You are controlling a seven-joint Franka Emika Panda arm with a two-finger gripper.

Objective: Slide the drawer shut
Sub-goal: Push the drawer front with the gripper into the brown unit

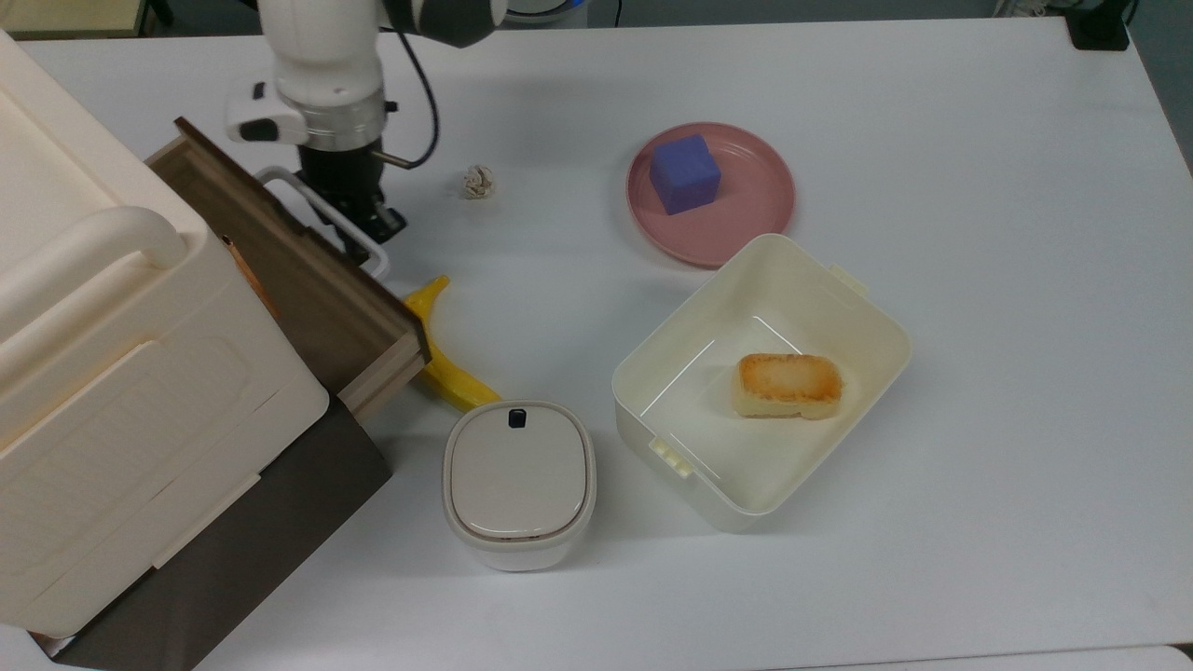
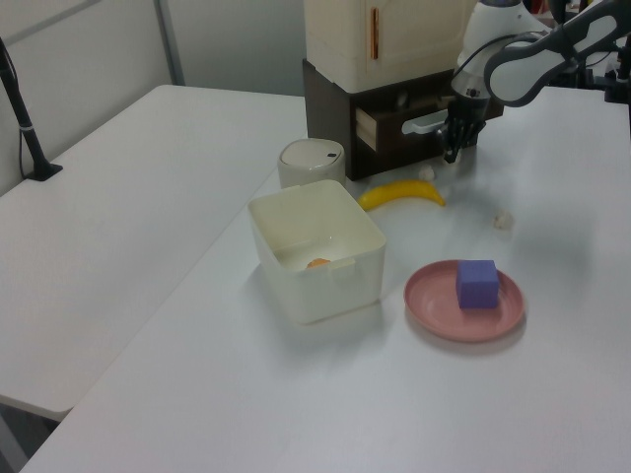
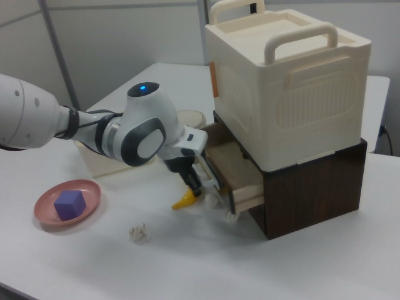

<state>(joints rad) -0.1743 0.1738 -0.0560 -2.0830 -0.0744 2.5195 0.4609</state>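
Note:
The drawer (image 1: 312,284) sticks partway out of the dark brown cabinet (image 1: 252,559), showing its light-wood inside and dark front panel (image 1: 242,191). Its white loop handle (image 1: 280,182) points toward the table's middle. My gripper (image 1: 365,233) is shut and hangs low, its fingertips touching the outer side of the handle, with nothing held. In the left view the gripper (image 2: 454,153) is just right of the handle (image 2: 426,121). In the right view the gripper (image 3: 194,185) stands in front of the drawer (image 3: 234,178).
A yellow banana (image 1: 447,373) lies under the drawer's near corner, beside a lidded cream pot (image 1: 518,480). An open cream container (image 1: 839,317) holds toast (image 1: 788,384). A pink plate (image 1: 746,224) carries a purple cube (image 1: 685,172). A paper ball (image 1: 478,181) lies near the gripper. A cream box (image 1: 93,326) tops the cabinet.

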